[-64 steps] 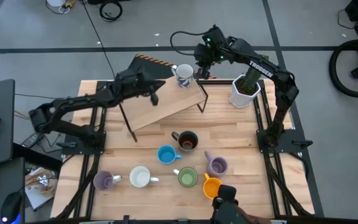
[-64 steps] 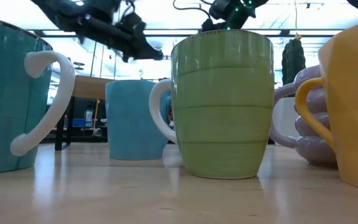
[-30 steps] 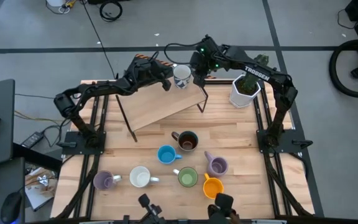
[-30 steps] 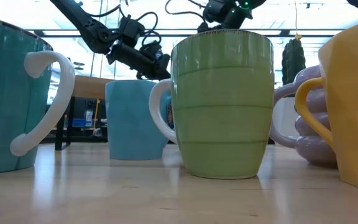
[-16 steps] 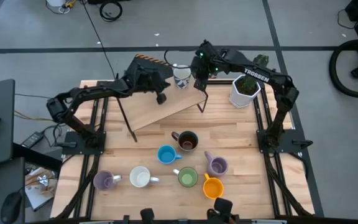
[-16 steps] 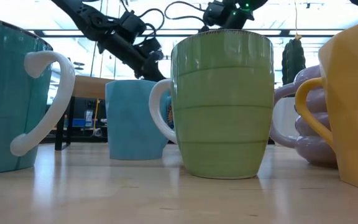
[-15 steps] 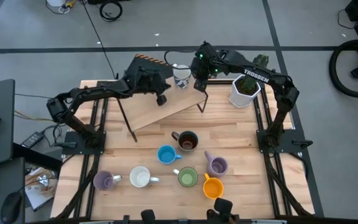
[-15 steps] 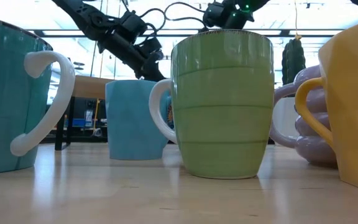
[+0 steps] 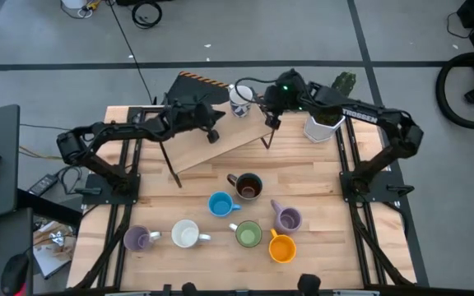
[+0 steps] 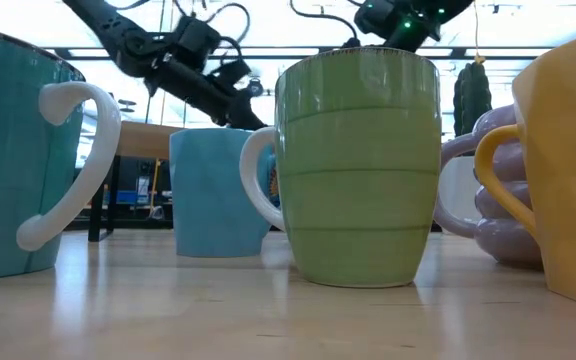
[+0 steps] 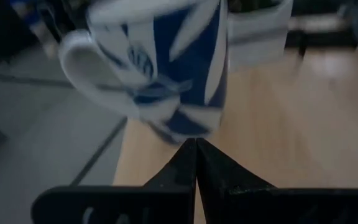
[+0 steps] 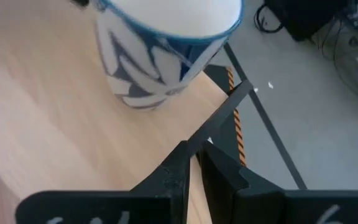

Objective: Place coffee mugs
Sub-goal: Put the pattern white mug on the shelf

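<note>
Nearest us on the table (image 9: pixel 319 177) we see seven mugs: a purple mug (image 9: pixel 137 239), a white mug (image 9: pixel 185 235), a green mug (image 9: pixel 248 235) and an orange mug (image 9: pixel 281 248) in the front row, with a blue mug (image 9: pixel 220 204), a dark brown mug (image 9: pixel 248 187) and a second purple mug (image 9: pixel 287 219) just behind them. Farther back, on the raised wooden shelf (image 9: pixel 212 140), we find the white-and-blue patterned mug (image 9: pixel 240 99) standing upright at the far edge, apart from both grippers. The left gripper (image 9: pixel 213 132) hovers over the shelf just left of that mug with its fingers pressed together on nothing, and the right gripper (image 9: pixel 271 120) hangs just right of it, fingers nearly together and empty, beside the white cactus pot (image 9: pixel 323 122).
</note>
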You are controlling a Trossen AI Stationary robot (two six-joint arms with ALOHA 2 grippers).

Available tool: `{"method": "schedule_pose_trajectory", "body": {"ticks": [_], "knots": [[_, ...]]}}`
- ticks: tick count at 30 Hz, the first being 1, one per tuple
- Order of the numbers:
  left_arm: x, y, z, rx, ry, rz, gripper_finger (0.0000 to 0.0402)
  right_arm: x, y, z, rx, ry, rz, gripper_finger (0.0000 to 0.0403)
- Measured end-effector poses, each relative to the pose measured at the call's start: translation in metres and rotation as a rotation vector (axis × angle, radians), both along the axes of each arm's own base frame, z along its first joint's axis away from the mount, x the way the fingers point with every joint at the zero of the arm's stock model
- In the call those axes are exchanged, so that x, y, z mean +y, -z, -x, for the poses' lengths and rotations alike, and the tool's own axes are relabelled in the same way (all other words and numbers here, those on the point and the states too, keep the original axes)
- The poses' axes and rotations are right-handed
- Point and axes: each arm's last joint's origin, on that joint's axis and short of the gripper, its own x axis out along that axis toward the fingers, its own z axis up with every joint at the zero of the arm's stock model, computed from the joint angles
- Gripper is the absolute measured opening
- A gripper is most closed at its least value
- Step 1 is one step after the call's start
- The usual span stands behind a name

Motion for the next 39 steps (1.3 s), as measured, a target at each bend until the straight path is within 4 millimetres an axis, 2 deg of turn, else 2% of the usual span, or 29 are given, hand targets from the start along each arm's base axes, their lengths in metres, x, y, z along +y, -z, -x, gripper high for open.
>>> {"method": "schedule_pose_trajectory", "body": {"ticks": [5, 8, 17, 22, 25, 29, 39], "knots": [[-0.003, 0.004, 0.002, -0.082, 0.006, 0.004, 0.0023, 0.006, 0.0, 0.01, -0.097, -0.04, 0.075, 0.0056], [-0.003, 0.003, 0.002, -0.095, 0.004, 0.021, 0.005, 0.006, 0.001, 0.015, -0.115, -0.057, 0.068, 0.0081], [-0.002, -0.001, 0.0, -0.169, 0.044, 0.004, 0.0212, -0.006, 0.009, 0.017, -0.176, -0.115, -0.049, 0.0228], [0.002, 0.012, -0.006, -0.209, 0.036, 0.003, 0.0272, -0.014, 0.012, 0.015, -0.221, -0.135, -0.068, 0.0308], [0.006, 0.014, -0.005, -0.252, 0.025, -0.005, 0.0286, -0.018, 0.011, 0.016, -0.235, -0.151, -0.068, 0.0343], [0.013, 0.017, -0.004, -0.294, 0.01, 0.004, 0.0289, -0.022, 0.011, 0.019, -0.272, -0.22, -0.108, 0.0367], [0.017, 0.029, -0.009, -0.315, -0.021, 0.016, 0.0289, -0.021, 0.016, 0.013, -0.363, -0.227, -0.042, 0.0364]]}}
